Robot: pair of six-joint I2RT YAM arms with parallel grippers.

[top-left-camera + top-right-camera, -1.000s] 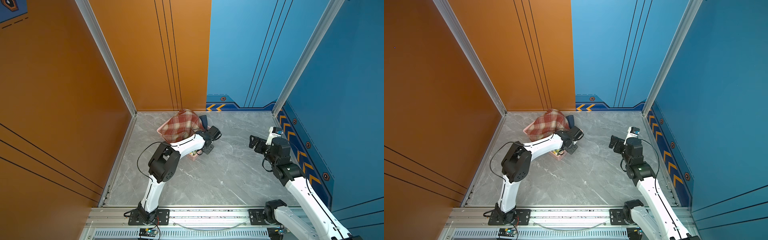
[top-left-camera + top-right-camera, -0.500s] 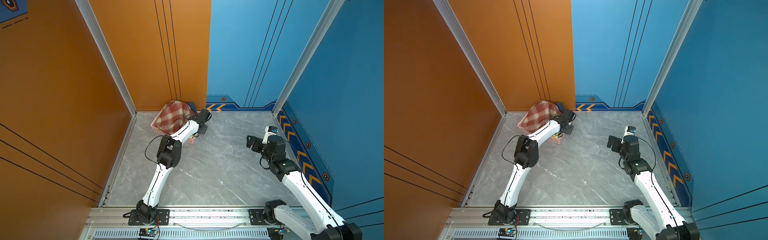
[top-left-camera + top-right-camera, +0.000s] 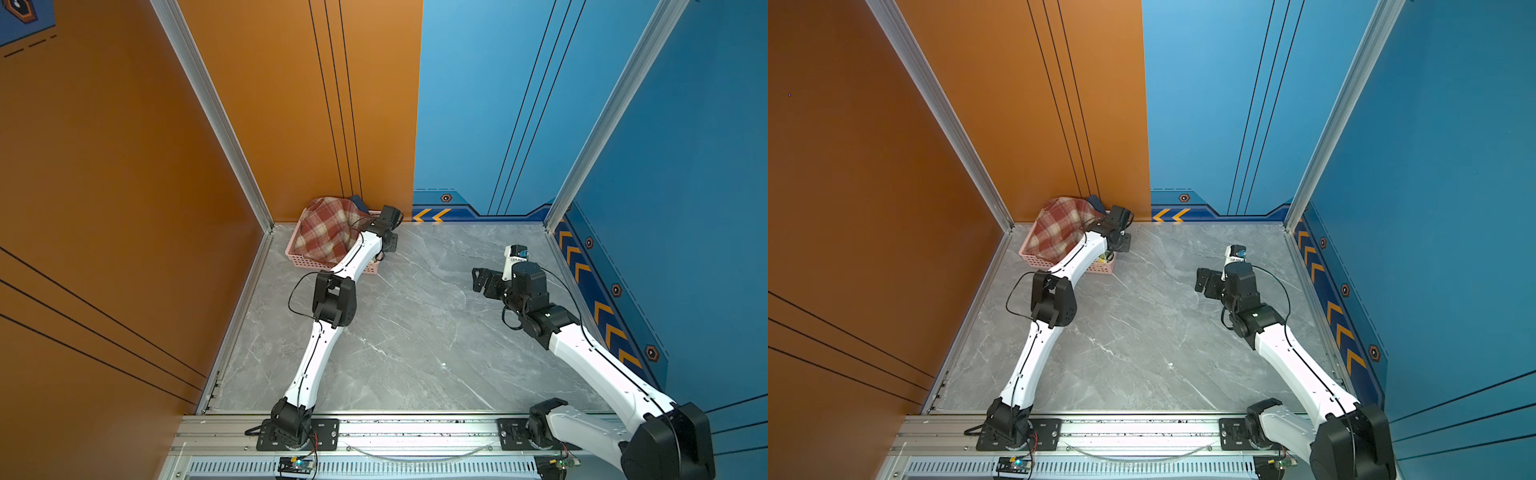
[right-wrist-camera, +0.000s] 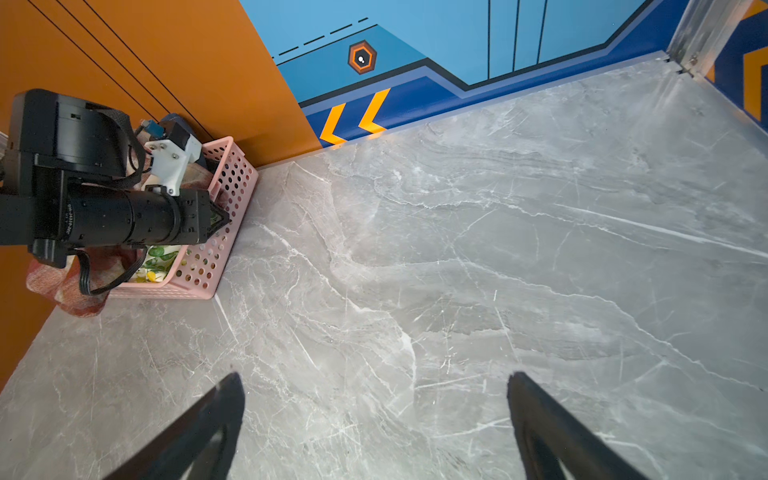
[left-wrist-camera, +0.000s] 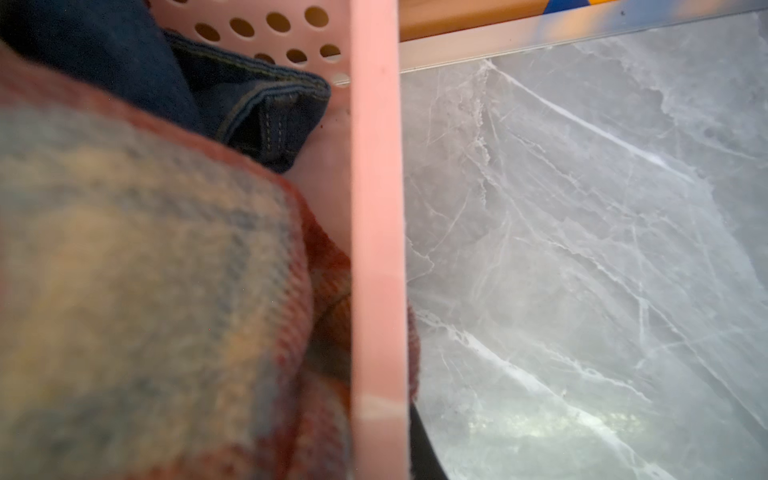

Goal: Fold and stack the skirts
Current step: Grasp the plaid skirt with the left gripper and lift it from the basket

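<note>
by the far corner, left arm [image 3: 361,257] outstretched — end effector [image 4: 218,219] clamped on pink basket [image 4: 199,266]

**Grey marble tabletop, one basket standing on it**

The grey marble tabletop [image 3: 415,332] [image 3: 1142,340] [image 4: 498,270] carries a pink basket [image 3: 309,261] [image 3: 1040,258] [image 4: 216,249] [image 5: 376,208], which stands directly on the stone. A plaid skirt [image 4: 79,301] hangs over the near long side of the basket. Its lowest fold seems to reach the surface just beside the basket. Well apart from the basket, toward the near edge, a tiny pale speck [image 3: 444,365] [image 3: 1170,364] lies on the marble, too small to say what it is.
</note>
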